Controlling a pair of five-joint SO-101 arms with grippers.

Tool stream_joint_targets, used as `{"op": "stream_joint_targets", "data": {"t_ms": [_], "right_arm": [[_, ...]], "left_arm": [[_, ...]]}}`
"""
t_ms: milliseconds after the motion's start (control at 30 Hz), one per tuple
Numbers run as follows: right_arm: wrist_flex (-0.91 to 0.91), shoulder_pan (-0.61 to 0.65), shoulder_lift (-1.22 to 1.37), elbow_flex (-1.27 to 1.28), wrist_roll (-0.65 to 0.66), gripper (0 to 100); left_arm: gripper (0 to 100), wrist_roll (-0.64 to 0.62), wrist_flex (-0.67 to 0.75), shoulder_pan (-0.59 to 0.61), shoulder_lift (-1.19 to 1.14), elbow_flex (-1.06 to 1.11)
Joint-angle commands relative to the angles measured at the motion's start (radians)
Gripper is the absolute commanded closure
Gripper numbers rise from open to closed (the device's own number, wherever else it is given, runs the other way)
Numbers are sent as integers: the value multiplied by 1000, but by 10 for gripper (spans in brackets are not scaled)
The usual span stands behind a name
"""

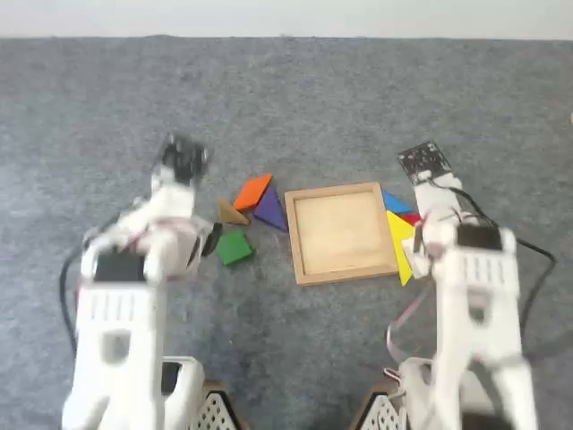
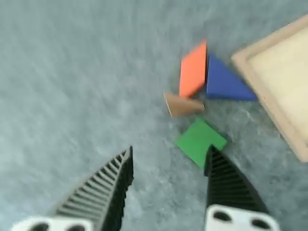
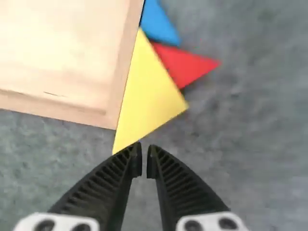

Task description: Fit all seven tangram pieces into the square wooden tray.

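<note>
The surface (image 1: 295, 98) is overlooked from high up behind both arms, facing down and forward, so the whole layout is taken in. Each wrist view is taken close above the surface, past the left tool (image 2: 170, 150) or the right tool (image 3: 143, 146). The tray (image 1: 336, 190) is shared by all three views, with opposite edges caught by the wrist cameras.

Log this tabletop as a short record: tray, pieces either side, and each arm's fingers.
Tray: square wooden tray, no pieces inside
Left of tray: orange parallelogram, purple triangle, brown triangle, green square
Right of tray: blue triangle, red triangle, yellow triangle
Left gripper: fingers open, over carpet beside green square
Right gripper: fingers shut, at yellow triangle's corner
</note>
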State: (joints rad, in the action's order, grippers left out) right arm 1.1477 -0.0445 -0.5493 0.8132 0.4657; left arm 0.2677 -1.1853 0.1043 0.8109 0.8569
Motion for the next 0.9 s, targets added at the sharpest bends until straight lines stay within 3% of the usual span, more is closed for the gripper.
{"op": "stream_joint_targets", "data": {"t_ms": [0, 233, 633, 867], "right_arm": [[-99, 59, 280, -84, -81, 871], [-140, 125, 346, -81, -150, 698], [-340, 116, 452, -87, -143, 700], [-349, 62, 489, -135, -138, 700]], "left_arm": [[750, -181, 80, 34, -488, -209], [750, -195, 164, 203, -744, -338], [750, -195, 170, 204, -756, -335], [750, -195, 170, 207, -756, -335]]}}
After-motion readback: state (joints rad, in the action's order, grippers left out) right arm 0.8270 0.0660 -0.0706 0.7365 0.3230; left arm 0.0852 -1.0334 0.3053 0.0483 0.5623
